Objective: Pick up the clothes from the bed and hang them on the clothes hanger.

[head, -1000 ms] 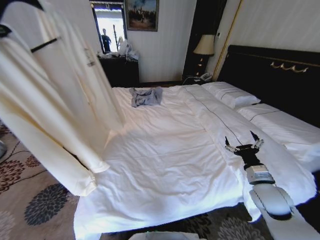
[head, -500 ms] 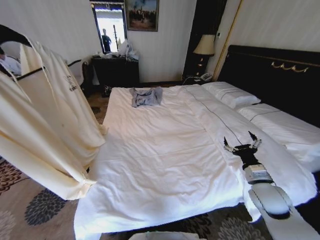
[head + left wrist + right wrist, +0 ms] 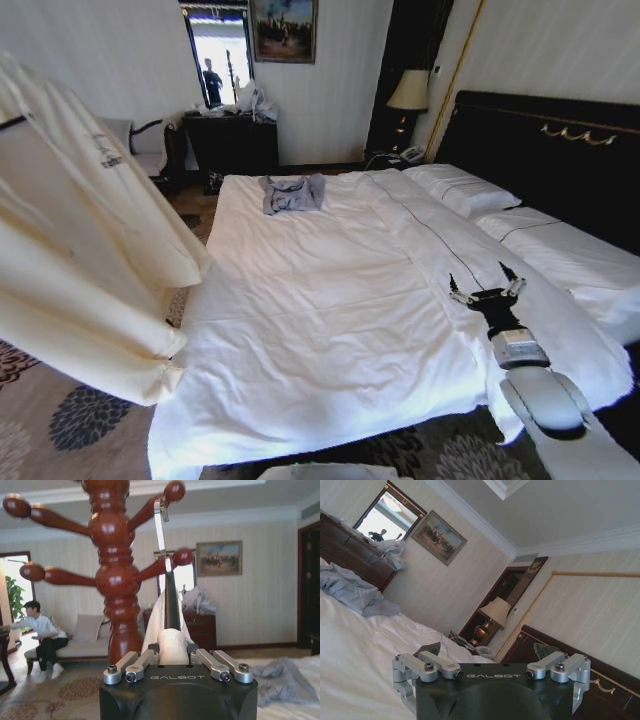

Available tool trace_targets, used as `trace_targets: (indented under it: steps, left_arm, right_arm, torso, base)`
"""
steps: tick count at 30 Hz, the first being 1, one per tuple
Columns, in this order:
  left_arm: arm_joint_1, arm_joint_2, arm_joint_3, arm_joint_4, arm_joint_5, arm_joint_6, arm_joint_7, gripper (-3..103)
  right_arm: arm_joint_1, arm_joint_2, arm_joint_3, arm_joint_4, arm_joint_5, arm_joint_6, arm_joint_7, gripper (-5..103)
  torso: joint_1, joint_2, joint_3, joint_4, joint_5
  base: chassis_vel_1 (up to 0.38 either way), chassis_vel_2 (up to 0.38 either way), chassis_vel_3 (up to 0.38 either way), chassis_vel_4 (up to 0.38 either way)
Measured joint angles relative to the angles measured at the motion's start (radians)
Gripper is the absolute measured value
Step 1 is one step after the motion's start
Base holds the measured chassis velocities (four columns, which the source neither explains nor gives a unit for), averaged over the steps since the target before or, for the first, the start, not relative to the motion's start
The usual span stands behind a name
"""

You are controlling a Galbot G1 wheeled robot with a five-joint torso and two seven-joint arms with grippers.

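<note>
The clothes (image 3: 80, 250), a big cream robe with a small dark chest logo, hang in the air left of the bed (image 3: 330, 330). A short black piece of the clothes hanger (image 3: 10, 123) shows at the robe's shoulder. In the left wrist view my left gripper (image 3: 172, 652) is shut on the hanger's fabric-covered top. The black neck (image 3: 170, 597) and metal hook (image 3: 160, 527) rise beside a peg of the wooden stand (image 3: 114, 575); I cannot tell if they touch. My right gripper (image 3: 487, 283) hovers open low over the bed's right side, with nothing between the fingers (image 3: 431, 649).
A small grey-blue garment (image 3: 292, 192) lies at the bed's far side. White pillows (image 3: 470, 190) rest against the black headboard (image 3: 550, 150). Behind stand a dark desk (image 3: 235, 140), a chair (image 3: 150, 150) and a lamp (image 3: 408, 92). Patterned carpet (image 3: 60, 430) lies to the left.
The robe on its hanger has moved left, away from the bed, uncovering the chair and desk behind it. The right arm has stayed in place.
</note>
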Motion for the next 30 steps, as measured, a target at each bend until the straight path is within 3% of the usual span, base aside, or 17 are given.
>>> trace_targets:
  steps: [5, 18, 30]
  left_arm:
    - [-0.042, 0.016, 0.048, 0.004, 0.005, 0.001, -0.014, 21]
    - [-0.116, 0.013, 0.181, 0.01, 0.022, 0.001, -0.029, 21]
    - [-0.226, 0.064, 0.317, 0.006, 0.014, 0.0, -0.058, 21]
  right_arm:
    - [-0.006, 0.006, -0.001, 0.002, 0.0, -0.002, 0.0, 100]
    - [-0.017, 0.018, -0.001, 0.009, -0.007, 0.002, 0.001, 100]
    - [-0.033, 0.023, 0.01, 0.018, -0.009, 0.006, 0.0, 100]
  torso:
    - [0.0, 0.0, 0.0, -0.0013, 0.0006]
    - [0.0, 0.0, 0.0, -0.0006, 0.0003]
    - [0.0, 0.0, 0.0, -0.0007, 0.0004]
  base:
    - [0.0, 0.0, 0.0, 0.0]
    - [0.0, 0.0, 0.0, 0.0]
    - [0.0, 0.0, 0.0, 0.0]
